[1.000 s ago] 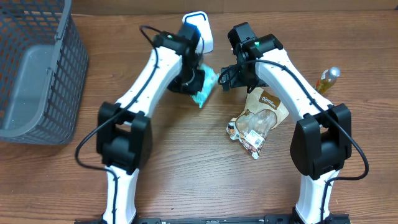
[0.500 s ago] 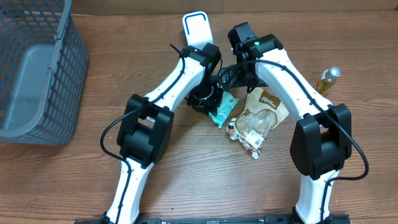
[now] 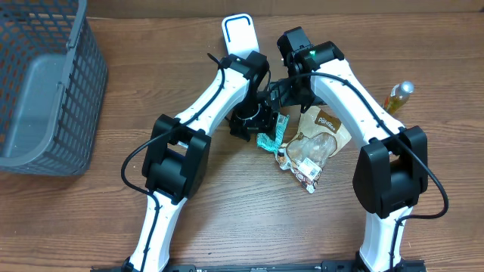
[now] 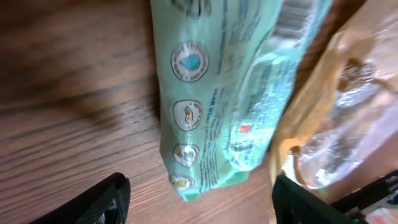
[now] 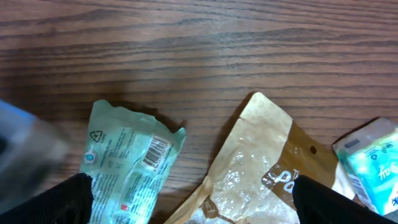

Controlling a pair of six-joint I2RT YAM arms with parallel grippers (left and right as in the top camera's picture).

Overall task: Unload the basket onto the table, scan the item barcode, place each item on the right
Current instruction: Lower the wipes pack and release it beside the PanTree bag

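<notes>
Left gripper (image 4: 199, 190) is spread open. Its two dark fingers (image 4: 99, 202) stand on either side of the lower end of the green packet (image 4: 217, 93) and do not press it. Right gripper (image 5: 193, 186) is also wide open and holds nothing. It hangs over the packet and the brown snack bag (image 5: 249, 174).

Counted over the wooden table (image 3: 227, 219): two arms, one green packet, one brown snack bag, one yellow bottle (image 3: 398, 97) far to the right, and one grey basket (image 3: 45, 83) at the left edge. One white, blue-rimmed object (image 3: 240, 34) lies at the back and one pale tissue pack (image 5: 370, 162) beside the bag. Some small packs at the bag's near end are too small to count.

The green packet lies flat on the table between the two arms, near the middle. One long edge is against the snack bag. It is a soft, crinkled, mint-green wrapper with fine print. The left wrist view shows four round icons (image 4: 188, 113) in a column down one side. The right wrist view shows one barcode (image 5: 156, 149) facing up near the torn-looking top edge and one triangle mark (image 5: 96, 135) at the opposite corner.
</notes>
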